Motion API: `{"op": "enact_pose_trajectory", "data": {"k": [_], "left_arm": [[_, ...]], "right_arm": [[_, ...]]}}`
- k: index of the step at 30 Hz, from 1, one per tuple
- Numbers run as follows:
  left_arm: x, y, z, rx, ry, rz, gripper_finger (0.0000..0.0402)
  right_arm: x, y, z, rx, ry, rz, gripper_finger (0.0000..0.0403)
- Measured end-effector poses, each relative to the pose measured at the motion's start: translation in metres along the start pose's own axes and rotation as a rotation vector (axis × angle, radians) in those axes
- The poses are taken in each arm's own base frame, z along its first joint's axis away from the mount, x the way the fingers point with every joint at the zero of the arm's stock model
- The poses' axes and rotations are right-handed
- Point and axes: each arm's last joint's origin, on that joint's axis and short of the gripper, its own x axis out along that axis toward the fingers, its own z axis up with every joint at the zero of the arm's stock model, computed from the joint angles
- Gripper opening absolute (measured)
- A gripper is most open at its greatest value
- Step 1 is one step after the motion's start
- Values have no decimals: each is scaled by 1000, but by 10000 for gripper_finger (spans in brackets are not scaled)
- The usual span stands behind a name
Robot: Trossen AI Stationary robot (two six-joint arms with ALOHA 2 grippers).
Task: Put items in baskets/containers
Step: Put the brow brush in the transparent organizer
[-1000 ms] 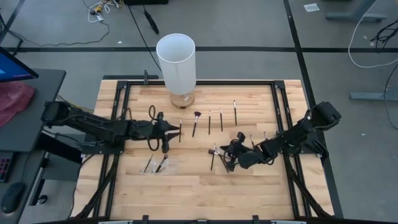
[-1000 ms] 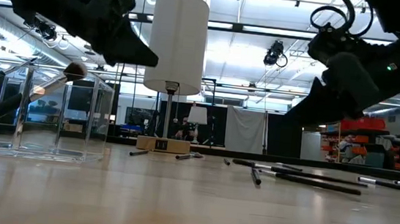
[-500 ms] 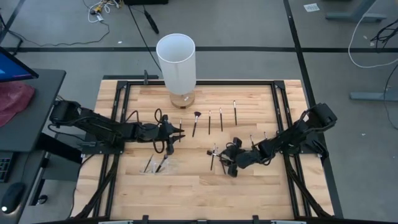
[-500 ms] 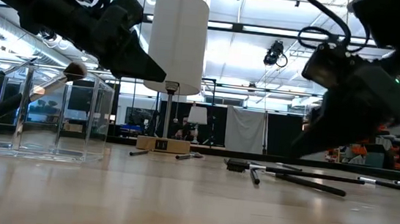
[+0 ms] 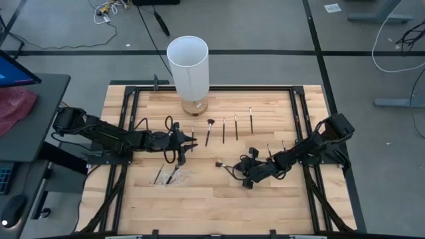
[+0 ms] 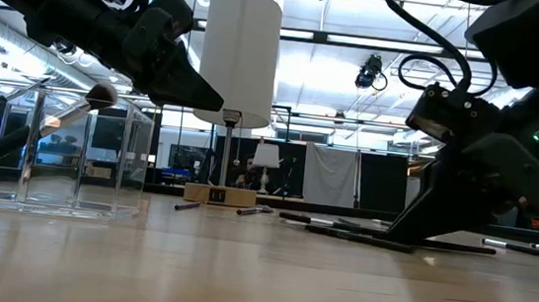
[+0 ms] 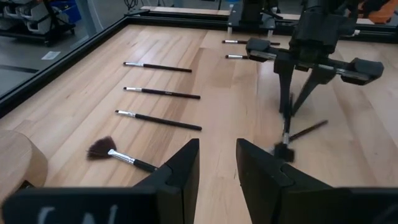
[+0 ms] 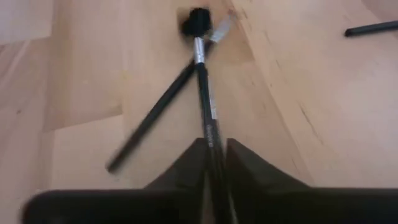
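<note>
Several thin dark makeup brushes (image 5: 236, 126) lie in a row on the wood near the table's far side, a fan-tipped one (image 5: 208, 131) among them. The clear container (image 5: 171, 176) stands toward the near left with brushes leaning inside it; in the low view it is the see-through box (image 6: 51, 150). My right gripper (image 5: 246, 174) is low at the table's middle, shut on one brush (image 5: 229, 166). My left gripper (image 5: 190, 141) hovers open, just left of the fan brush (image 7: 102, 148) and beyond the container. My right gripper pinches one brush by its dark handle (image 8: 210, 134) between its two fingers. The fingers lie along the handle, pointing toward the table's left and slanting down. The bristle head (image 8: 198, 15) sticks out ahead of the fingertips, close over the wood. Another brush (image 8: 149, 124) lies crossed beside it.
A tall white cylinder (image 5: 188, 63) on a wooden base stands at the far edge, left of centre. More brushes (image 5: 269, 151) lie beside the right arm. Bare wood (image 5: 212, 206) stretches along the near edge. Black frame rails (image 5: 126, 113) border the table.
My right gripper has come down to the table and moved a little toward the near edge. It has shut on a brush, which has turned so its head points left. My left gripper has moved slightly right toward the fan brush, then stayed.
</note>
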Motion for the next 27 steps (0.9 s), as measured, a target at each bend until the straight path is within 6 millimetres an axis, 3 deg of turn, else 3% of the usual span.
{"op": "enact_pose_trajectory", "data": {"k": [4,27], "left_arm": [[0,0,0,0,0,0,110],[0,0,0,0,0,0,110]], "right_arm": [[0,0,-1,-2,5,-1,11],[-9,-2,5,88,7,33,27]]}}
